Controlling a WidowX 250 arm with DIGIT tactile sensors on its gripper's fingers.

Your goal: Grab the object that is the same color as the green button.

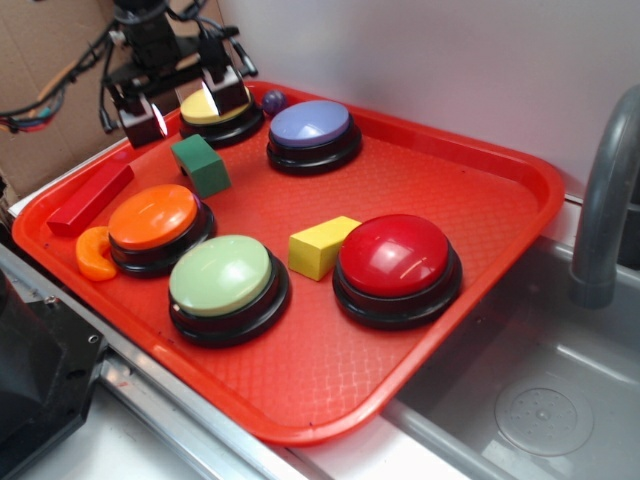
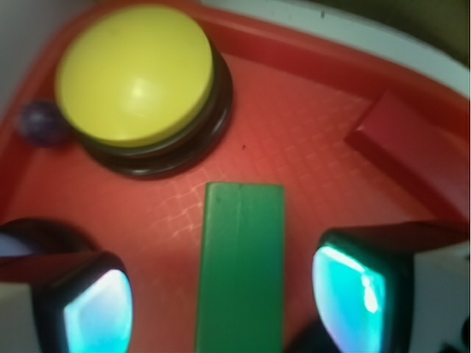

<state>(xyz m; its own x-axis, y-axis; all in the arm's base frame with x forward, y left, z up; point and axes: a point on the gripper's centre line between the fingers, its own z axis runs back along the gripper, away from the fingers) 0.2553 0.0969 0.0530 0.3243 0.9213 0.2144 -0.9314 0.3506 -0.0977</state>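
The gripper (image 1: 182,108) hangs at the far left corner of the red tray (image 1: 480,175), jaws apart and holding nothing, above and just behind the green block (image 1: 201,165). That block sits on the tray floor between the yellow button (image 1: 214,108) and the orange button (image 1: 154,218), and it matches in colour family, though darker, the green button (image 1: 220,276) at the tray's near edge. In the wrist view the block runs up the middle of the picture between the two fingertips (image 2: 96,309), which stand clear of it on either side; neither pad touches it. A red bar (image 1: 92,197) lies along the tray's left rim, near the block but apart from it, and a yellow block (image 1: 322,246) rests well away beside the red button (image 1: 397,257). Assessment: the approach and alignment step is in hand, and the grasp itself is not yet made. The next move appears to call for a straight descent until the pads flank the block's sides, then closure. The yellow button's base sits close to the far end of the block, so clearance there warrants care. The fingertips are not low enough yet.
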